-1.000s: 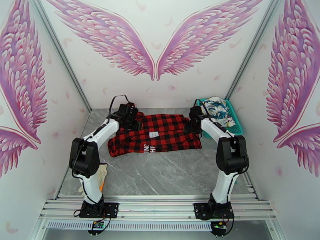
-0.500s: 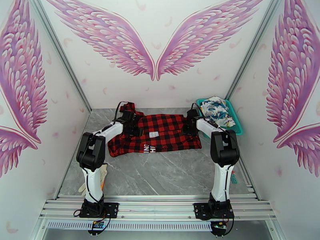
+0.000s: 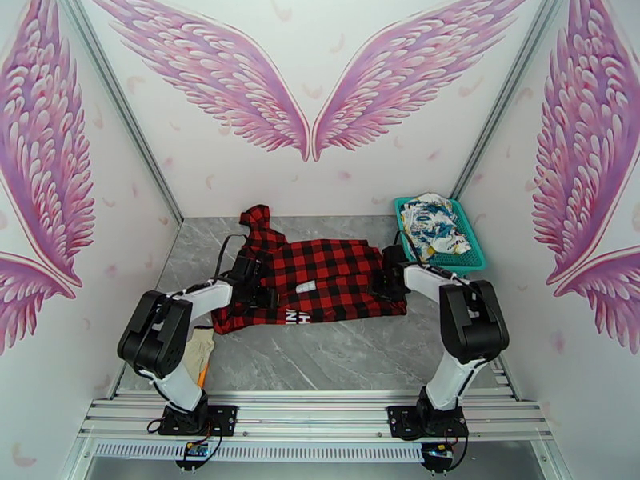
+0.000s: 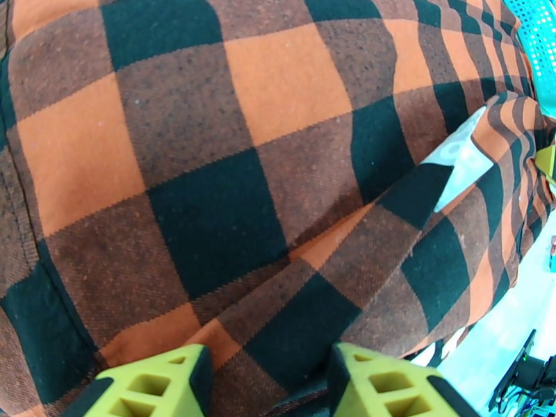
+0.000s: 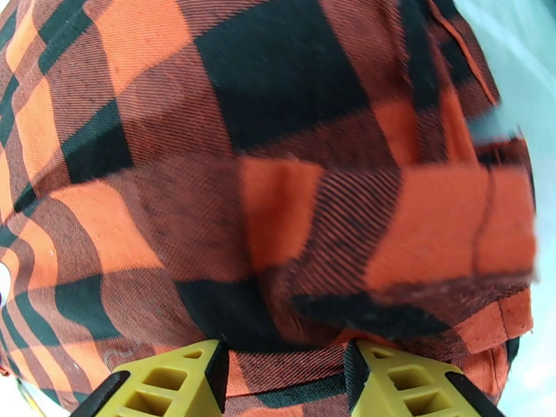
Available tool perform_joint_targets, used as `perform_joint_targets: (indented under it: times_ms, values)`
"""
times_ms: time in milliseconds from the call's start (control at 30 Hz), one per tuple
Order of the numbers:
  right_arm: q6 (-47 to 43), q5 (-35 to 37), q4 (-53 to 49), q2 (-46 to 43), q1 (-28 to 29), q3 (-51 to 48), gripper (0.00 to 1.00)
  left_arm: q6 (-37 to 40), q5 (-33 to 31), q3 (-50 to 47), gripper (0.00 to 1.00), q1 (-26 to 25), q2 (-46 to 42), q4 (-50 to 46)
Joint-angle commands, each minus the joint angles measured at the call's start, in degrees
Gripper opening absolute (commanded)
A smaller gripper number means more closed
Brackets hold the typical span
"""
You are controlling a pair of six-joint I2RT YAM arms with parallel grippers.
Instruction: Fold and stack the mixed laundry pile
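Top external view: a red-and-black checked shirt [image 3: 320, 278] is seen spread flat at the centre of the frame, one sleeve trailing to the upper left and white lettering [image 3: 298, 296] along its lower edge.
Left side: the left claw [image 3: 256, 286] is set on the shirt's left edge; in the left wrist view its yellow-green fingers [image 4: 160, 383] stand apart over the check cloth, so it is judged open on the shirt.
Right side: the right claw [image 3: 390, 282] is likewise open at the shirt's right edge, cloth lying beneath its fingers [image 5: 403, 383].
Second garment: a white printed garment [image 3: 432, 222] is left heaped in the teal basket [image 3: 478, 262], upper right.
Step in hand: the shirt is judged to be at the laying-out or first-fold stage; nothing is stacked yet.
Next move: both edges would need to be carried evenly, so that the fold is kept square.
Surface: a grey marbled counter [image 3: 336, 354], with a beige cloth [image 3: 198, 346] at lower left.
Room: white walls painted with a pink wing mural [image 3: 240, 82].
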Motion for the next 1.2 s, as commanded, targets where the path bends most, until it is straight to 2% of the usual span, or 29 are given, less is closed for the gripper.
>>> perform_joint_targets:
  times_ms: [0, 133, 267, 433, 633, 767, 867, 1167]
  values:
    - [1.7, 1.4, -5.0, -5.3, 0.2, -5.7, 0.51, -1.8, -1.7, -3.0, 0.51, 0.0, -5.2, -2.6]
    - [-0.1, 3.9, -9.3, -10.3, 0.2, -0.8, 0.51, -0.1, -2.8, 2.0, 0.53, 0.0, -8.9, -7.5]
    - [-1.5, 3.6, -10.2, -9.5, 0.6, 8.1, 0.51, 3.1, -3.7, 11.8, 0.58, 0.3, -6.9, -11.5]
    - [-1.3, 1.5, -6.6, -0.5, 1.3, 17.8, 0.51, 6.1, -2.7, 26.2, 0.57, 0.9, 4.4, -13.0]
    - [0.5, 0.7, -2.9, 11.5, 2.1, 26.8, 0.51, 5.7, -0.3, 36.9, 0.54, 2.2, 17.0, -11.5]
    - [3.1, 0.5, -2.0, 18.6, 2.1, 29.9, 0.5, 3.4, 1.1, 37.1, 0.53, 2.9, 21.4, -8.4]
    - [4.9, 0.1, -1.9, 20.4, 2.2, 28.9, 0.49, 2.0, 1.6, 33.5, 0.52, 2.9, 21.7, -5.9]
    - [8.5, 1.2, -0.5, 11.2, 2.7, 12.1, 0.48, -1.8, 2.2, 14.3, 0.53, 2.5, 13.3, 0.4]
